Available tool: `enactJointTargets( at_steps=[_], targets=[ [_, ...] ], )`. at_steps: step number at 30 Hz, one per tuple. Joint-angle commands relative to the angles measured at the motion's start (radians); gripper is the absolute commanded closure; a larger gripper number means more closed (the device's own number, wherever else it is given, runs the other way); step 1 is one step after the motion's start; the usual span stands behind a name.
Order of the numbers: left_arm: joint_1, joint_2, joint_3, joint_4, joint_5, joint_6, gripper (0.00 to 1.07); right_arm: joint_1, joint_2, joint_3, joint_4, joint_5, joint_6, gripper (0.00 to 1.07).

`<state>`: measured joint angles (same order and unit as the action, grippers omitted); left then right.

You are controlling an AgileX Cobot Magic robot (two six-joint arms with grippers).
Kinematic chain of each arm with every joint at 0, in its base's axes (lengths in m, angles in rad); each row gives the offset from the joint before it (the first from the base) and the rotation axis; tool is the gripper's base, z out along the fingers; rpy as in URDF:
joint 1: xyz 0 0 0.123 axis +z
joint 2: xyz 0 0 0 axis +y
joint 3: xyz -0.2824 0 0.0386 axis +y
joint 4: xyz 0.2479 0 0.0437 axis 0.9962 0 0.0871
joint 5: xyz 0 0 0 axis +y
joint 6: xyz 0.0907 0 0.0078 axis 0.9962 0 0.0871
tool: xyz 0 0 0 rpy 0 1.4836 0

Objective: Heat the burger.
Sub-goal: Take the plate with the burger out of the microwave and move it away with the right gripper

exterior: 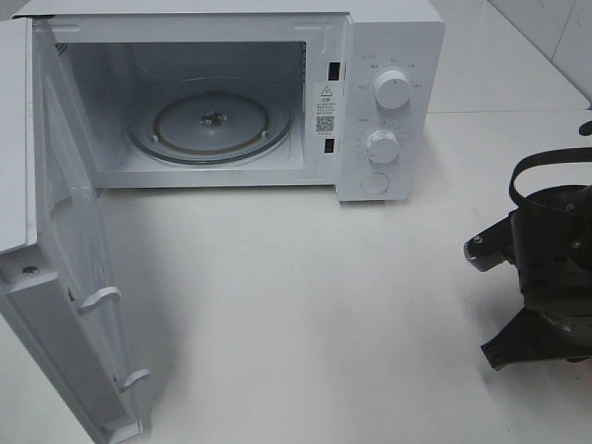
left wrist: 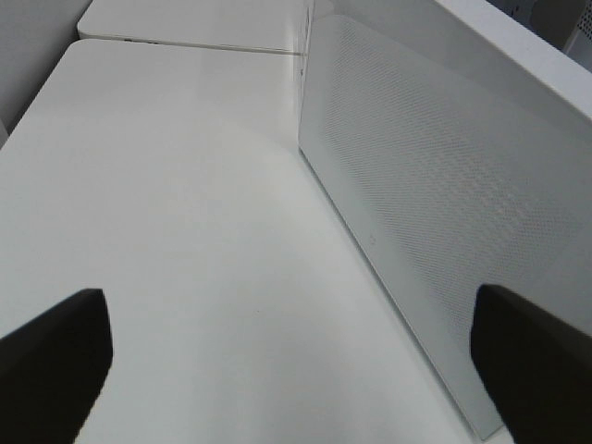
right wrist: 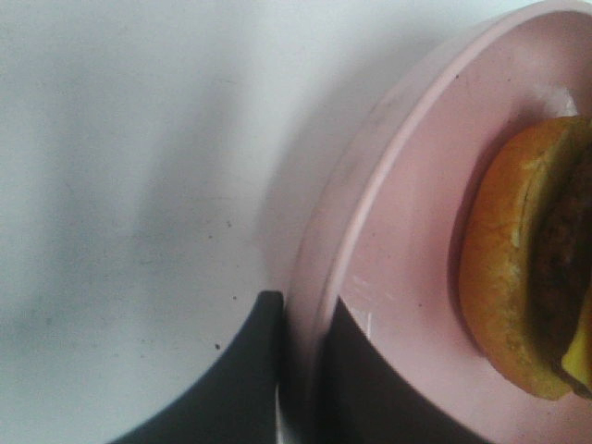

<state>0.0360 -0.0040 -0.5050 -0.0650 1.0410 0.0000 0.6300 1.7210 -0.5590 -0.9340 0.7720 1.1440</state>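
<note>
The right end effector point(right wrist: 298, 370) is pinched down tight on the rim of a pink plate point(right wrist: 388, 231), 1 finger on the outside of the rim and the other on the inside, so the plate edge sits right between them. The burger point(right wrist: 518, 268) is on that plate, just past the gripped edge, further in from the fingers; you can see the golden-brown bun and a bit of dark filling, the rest is cut off. In the high view only the right arm point(exterior: 546, 268) shows, at the far right edge over the white tabletop point(exterior: 305, 314), and the plate itself is out of frame there. The left end effector point(left wrist: 296, 361) is spread wide with nothing between its 2 dark fingers point(left wrist: 55, 361), hanging over bare tabletop, and the outside of the open microwave door point(left wrist: 435, 185) stands right alongside 1 finger, though I can't tell if it's touching. The white microwave point(exterior: 388, 102) sits well ahead of the right end effector with the door point(exterior: 65, 277) swung fully open and the glass turntable point(exterior: 211, 125) bare inside. 2 knobs point(exterior: 391, 90) on the front panel.
</note>
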Motion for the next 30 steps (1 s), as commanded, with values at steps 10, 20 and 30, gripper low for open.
enactJointTargets(
  at_steps=[10,20,30],
  targets=[
    [0.003,-0.022,0.001,-0.004,-0.005,0.000,0.09,-0.063,0.040,0.042,-0.081,-0.018,0.068,1.07],
    [0.003,-0.022,0.001,-0.004,-0.005,0.000,0.09,-0.073,0.108,0.052,-0.106,-0.100,0.096,1.07],
    [0.003,-0.022,0.001,-0.004,-0.005,0.000,0.09,-0.072,0.130,0.052,-0.070,-0.111,0.135,0.87]
  ],
)
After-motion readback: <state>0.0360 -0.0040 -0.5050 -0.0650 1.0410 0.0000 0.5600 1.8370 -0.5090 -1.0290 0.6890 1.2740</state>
